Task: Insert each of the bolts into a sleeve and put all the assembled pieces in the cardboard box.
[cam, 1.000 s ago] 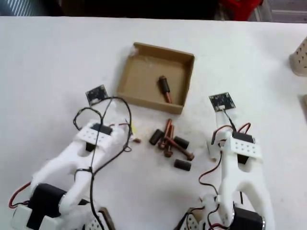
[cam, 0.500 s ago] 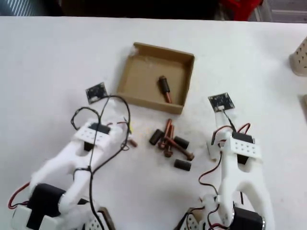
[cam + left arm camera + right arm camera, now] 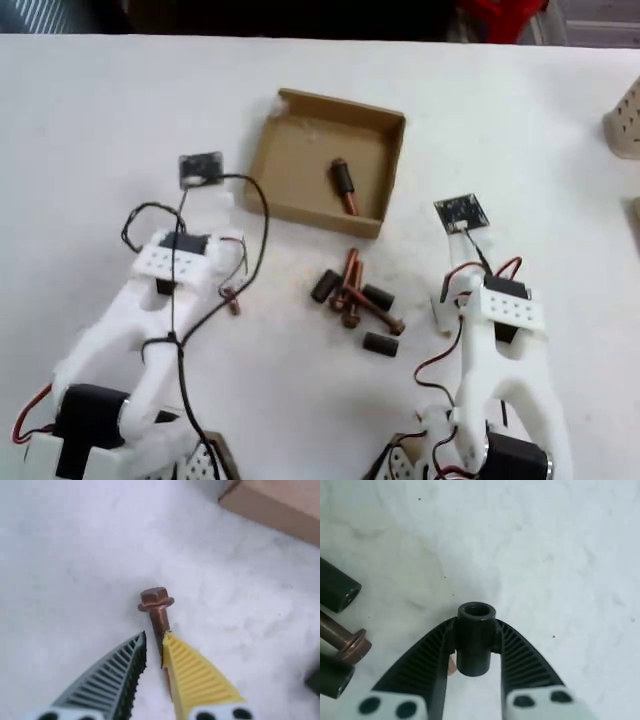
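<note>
The left gripper [image 3: 154,637] is closed narrowly on the shank of a copper bolt [image 3: 156,605], head outward, above the left half of the desk [image 3: 520,130]. The right gripper [image 3: 475,624] clamps a black sleeve [image 3: 475,647], its open bore showing, toward the desk's near edge. A pile of bolts and sleeves [image 3: 355,300] lies mid-desk, just beside the cardboard box [image 3: 290,160], which holds one assembled piece [image 3: 345,187].

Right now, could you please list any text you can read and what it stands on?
None can be read. The cardboard box, the gripped bolt and sleeve bear no print; any marks on the two small circuit boards are too small to read.
</note>
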`<state>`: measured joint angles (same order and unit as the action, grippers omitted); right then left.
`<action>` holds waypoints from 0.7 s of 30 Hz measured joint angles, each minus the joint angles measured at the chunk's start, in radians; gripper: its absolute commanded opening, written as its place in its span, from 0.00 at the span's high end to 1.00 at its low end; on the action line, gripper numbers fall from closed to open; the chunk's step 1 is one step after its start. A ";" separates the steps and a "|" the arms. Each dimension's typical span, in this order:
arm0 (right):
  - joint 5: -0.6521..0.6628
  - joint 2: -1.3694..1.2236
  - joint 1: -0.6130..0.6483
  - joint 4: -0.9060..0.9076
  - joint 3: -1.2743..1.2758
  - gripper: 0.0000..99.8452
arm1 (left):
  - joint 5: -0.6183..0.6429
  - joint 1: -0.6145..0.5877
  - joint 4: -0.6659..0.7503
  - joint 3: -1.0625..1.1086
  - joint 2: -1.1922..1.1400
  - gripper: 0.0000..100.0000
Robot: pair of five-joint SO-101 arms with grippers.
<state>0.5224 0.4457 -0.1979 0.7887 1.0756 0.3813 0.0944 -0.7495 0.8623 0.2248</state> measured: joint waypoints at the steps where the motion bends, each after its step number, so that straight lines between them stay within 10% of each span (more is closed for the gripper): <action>1: 0.000 0.000 0.000 0.000 0.000 0.98 | -0.057 0.000 -0.008 -0.002 0.000 0.92; 11: 0.000 0.000 0.000 0.000 0.000 0.98 | -0.338 -0.003 -0.009 -0.017 0.000 0.92; 21: 0.000 0.000 0.000 0.000 0.000 0.98 | -0.095 -0.061 -0.009 -0.026 0.000 0.92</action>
<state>0.5224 0.4457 -0.1979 0.7887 1.0756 0.2862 0.0330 -0.7587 0.8362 0.2248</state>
